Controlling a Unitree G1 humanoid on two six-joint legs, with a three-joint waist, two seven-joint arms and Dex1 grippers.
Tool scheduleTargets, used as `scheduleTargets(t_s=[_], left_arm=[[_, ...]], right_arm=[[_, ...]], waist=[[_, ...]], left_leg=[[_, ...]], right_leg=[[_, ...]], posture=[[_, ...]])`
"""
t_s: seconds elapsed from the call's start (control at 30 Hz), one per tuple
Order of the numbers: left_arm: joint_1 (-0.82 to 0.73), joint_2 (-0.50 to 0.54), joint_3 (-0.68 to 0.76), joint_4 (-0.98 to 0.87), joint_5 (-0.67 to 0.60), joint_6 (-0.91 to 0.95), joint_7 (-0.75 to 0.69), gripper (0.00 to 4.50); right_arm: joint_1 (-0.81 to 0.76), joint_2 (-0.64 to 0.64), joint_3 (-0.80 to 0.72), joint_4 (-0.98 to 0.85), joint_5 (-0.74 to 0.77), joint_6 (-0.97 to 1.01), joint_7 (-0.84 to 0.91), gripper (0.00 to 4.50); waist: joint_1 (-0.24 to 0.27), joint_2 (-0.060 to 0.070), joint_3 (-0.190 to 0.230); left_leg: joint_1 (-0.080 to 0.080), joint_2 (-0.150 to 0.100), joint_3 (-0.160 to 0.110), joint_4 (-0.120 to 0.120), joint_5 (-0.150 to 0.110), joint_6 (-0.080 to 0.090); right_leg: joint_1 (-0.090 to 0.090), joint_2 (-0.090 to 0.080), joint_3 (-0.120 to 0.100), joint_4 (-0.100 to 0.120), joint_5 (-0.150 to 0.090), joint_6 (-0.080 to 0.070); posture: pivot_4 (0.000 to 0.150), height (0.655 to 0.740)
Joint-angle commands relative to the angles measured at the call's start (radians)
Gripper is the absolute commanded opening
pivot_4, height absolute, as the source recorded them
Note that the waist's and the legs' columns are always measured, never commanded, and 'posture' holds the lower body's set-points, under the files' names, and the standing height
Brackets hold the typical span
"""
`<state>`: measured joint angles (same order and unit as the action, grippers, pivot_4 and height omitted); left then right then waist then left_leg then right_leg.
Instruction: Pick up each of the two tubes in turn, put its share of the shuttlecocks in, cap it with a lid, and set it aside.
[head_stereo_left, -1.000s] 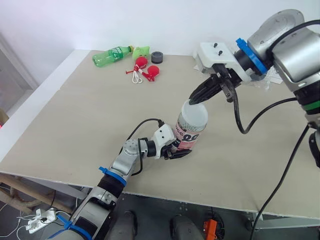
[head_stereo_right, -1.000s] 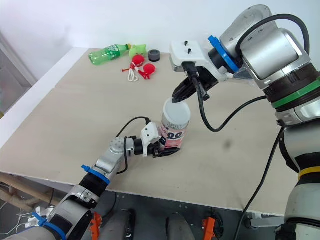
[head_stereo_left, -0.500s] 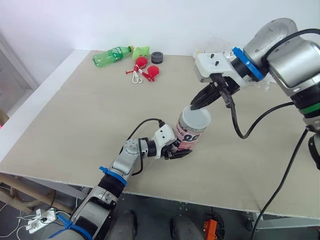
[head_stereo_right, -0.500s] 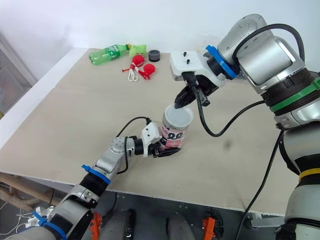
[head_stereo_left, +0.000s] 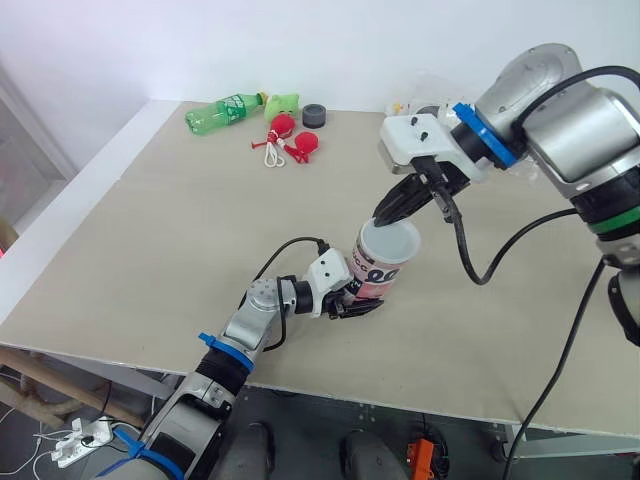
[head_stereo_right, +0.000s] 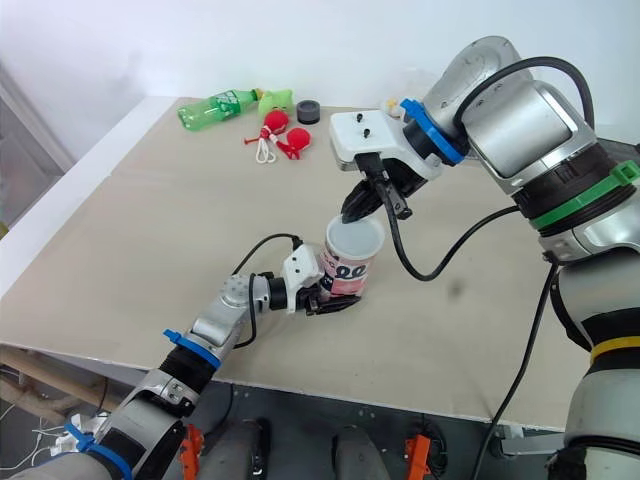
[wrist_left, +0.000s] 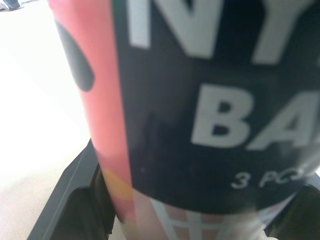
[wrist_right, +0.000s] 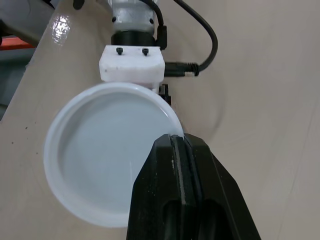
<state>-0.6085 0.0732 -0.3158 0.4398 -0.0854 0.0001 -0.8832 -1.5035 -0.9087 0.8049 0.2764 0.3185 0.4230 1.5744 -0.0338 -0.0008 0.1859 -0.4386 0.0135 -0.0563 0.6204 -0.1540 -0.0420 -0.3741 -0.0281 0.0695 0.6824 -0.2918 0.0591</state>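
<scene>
The left gripper is closed around the lower part of the tube and keeps it upright on the table, probably so that its mouth stays steady for capping. The right gripper has its two fingers pressed together on the rim of the white lid, which lies over the mouth of the tube, a little tilted; whether it is fully seated cannot be told. The table is a pale, flat board. At its far edge, against the white wall, lie a green bottle, some red toys and a dark roll.
</scene>
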Motion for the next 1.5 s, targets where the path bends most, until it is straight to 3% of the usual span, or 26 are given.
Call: scheduleTargets(t_s=[0.03,0.63,1.07,1.5], left_arm=[[0.002,0.002,-0.014,0.008,0.021,0.011,0.002,2.97],[0.006,0.006,-0.016,-0.001,0.021,0.018,0.000,2.97],[0.006,0.008,-0.017,-0.005,0.021,0.022,-0.002,2.97],[0.000,0.010,-0.019,-0.001,0.021,0.023,-0.007,2.97]], right_arm=[[-0.014,0.007,-0.057,-0.019,0.009,0.004,0.040,0.08],[0.008,-0.002,-0.052,0.003,-0.028,-0.051,0.040,0.08],[0.068,-0.012,-0.133,-0.010,0.000,-0.064,0.040,0.08],[0.109,0.024,-0.201,0.003,-0.068,-0.097,0.040,0.08]], waist=[[0.000,0.000,0.000],[0.000,0.000,0.000],[0.000,0.000,0.000],[-0.001,0.000,0.000]], left_leg=[[0.000,0.000,0.000,0.000,0.000,0.000],[0.000,0.000,0.000,0.000,0.000,0.000],[0.000,0.000,0.000,0.000,0.000,0.000],[0.000,0.000,0.000,0.000,0.000,0.000]], right_leg=[[0.000,0.000,0.000,0.000,0.000,0.000],[0.000,0.000,0.000,0.000,0.000,0.000],[0.000,0.000,0.000,0.000,0.000,0.000],[0.000,0.000,0.000,0.000,0.000,0.000]], posture=[[0.150,0.7400],[0.150,0.7400],[0.150,0.7400],[0.150,0.7400]])
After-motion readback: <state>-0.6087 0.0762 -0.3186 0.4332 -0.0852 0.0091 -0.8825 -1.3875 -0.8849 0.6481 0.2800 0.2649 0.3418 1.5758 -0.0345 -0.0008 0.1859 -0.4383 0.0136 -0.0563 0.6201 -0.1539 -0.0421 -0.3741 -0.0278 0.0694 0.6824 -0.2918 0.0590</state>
